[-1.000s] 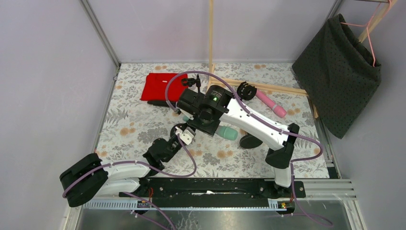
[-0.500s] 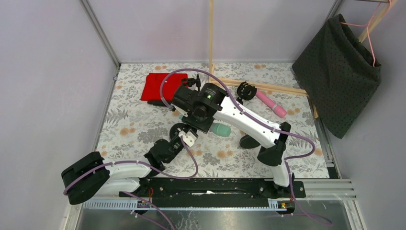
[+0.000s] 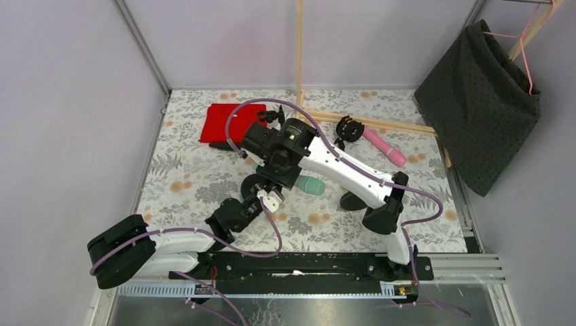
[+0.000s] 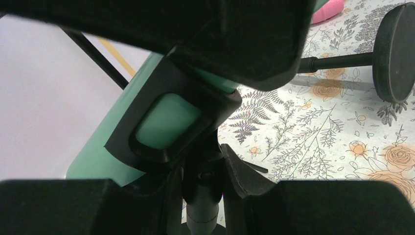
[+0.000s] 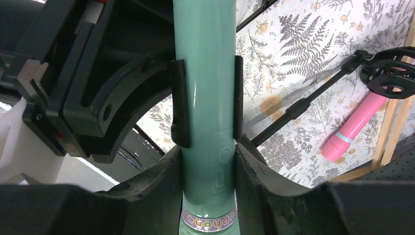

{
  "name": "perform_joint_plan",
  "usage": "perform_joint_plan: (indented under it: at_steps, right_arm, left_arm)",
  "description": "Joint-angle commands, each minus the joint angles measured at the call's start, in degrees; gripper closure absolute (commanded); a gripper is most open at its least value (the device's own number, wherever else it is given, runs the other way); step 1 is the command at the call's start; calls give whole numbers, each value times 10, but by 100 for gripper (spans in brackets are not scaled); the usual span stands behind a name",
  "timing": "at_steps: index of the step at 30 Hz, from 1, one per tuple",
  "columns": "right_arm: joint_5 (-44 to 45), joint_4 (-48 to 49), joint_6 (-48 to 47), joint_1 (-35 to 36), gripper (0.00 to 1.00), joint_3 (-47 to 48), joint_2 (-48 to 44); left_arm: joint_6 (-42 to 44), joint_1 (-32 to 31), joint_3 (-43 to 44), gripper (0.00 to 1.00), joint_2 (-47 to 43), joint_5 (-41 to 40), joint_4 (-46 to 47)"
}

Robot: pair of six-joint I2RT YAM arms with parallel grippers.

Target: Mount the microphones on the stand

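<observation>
Shifted left, right jaws clamp slim mint-green microphone (image 5: 208,122); left jaws clamp black clip stand (image 4: 201,205); skew could unseat it.

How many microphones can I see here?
2: the mint green microphone is held in the right gripper; the pink microphone lies on the table beside a wooden frame. Another may be hidden.

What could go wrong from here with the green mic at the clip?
The mint green microphone sits between the prongs of the clip, seating depth unclear: it may slip if the right hand releases early.
The left hand braces the clip: a hard push could tip that stand.
The second stand and pink microphone lie near the right arm: retreat could knock them.
</observation>
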Motion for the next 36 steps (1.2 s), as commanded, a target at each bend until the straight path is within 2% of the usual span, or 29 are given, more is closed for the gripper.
perform_joint_plan:
  at_steps: [1,10,16,19,23,30,36]
  right_arm:
    - [-68,414,18,4,100,-11,41]
    - [-70,455,13,-3,100,-32,38]
    - [-71,419,-2,-3,100,-32,27]
    - [-63,387,-10,-3,84,-44,5]
    - [-48,388,-9,-3,55,-124,-57]
    - [-44,418,14,-3,40,-297,-158]
    - [-51,409,38,-3,25,-333,-200]
  left_arm:
    - [14,-64,3,100,24,216,-137]
    - [14,-64,0,100,20,216,-134]
    - [-1,-63,-3,100,16,199,-130]
    - [-8,-57,-1,100,19,194,-131]
    - [-11,-52,-2,100,22,180,-131]
    - [-36,-17,-2,100,22,188,-124]
    - [-36,-12,-4,100,25,186,-119]
